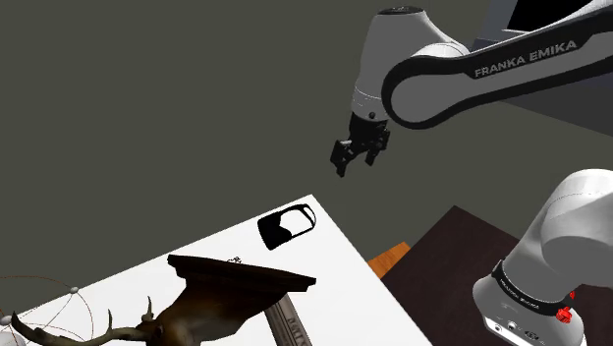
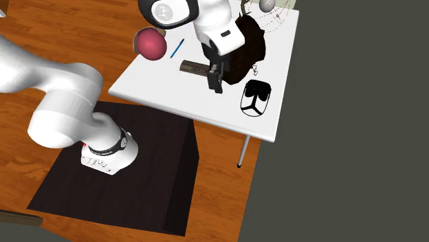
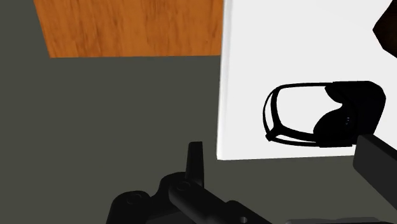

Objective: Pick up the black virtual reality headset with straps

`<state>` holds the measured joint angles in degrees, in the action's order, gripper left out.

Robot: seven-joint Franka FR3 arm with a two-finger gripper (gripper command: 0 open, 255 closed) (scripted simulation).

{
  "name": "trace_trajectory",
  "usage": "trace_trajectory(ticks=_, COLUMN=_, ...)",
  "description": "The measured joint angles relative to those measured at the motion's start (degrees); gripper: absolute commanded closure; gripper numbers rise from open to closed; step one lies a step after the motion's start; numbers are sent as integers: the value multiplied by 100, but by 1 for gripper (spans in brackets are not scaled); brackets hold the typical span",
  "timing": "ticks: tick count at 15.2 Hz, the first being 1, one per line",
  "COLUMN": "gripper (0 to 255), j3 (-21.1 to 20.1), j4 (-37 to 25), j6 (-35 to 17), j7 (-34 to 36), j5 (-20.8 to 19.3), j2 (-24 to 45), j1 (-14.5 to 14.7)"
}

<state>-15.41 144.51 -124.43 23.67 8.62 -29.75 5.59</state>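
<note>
The fingers [image 3: 195,159] stood wide apart and empty, with the black headset [image 3: 324,114] lying below and ahead of them by the counter's [image 3: 254,51] corner, its long axis running along the nearest edge.

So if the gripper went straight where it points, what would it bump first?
The gripper would probably meet the black headset at the edge of the white table, though depth is unclear.

Inventory, counted:
- one white rectangular table [image 2: 172,96]
- one black virtual reality headset with straps [image 2: 255,97]
- one dark brown antlered figure [image 1: 236,277]
- one dull red ball [image 2: 150,45]
- one slim blue pen [image 2: 177,48]
- one grey fluted column piece [image 1: 292,322]
- one white robot arm [image 2: 62,103]
- one black box stand [image 2: 137,179]
</note>
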Motion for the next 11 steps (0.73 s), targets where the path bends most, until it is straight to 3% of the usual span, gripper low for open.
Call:
trace_trajectory(ticks=6, gripper=0, j3=-624, j4=-132, j6=-1214, j7=640, j5=-262, j2=1112, j1=-47)
trace_trajectory(ticks=11, gripper=0, j3=-1131, j4=-566, j6=-2023, j7=1499, j5=-1047, j2=2248, j1=-232)
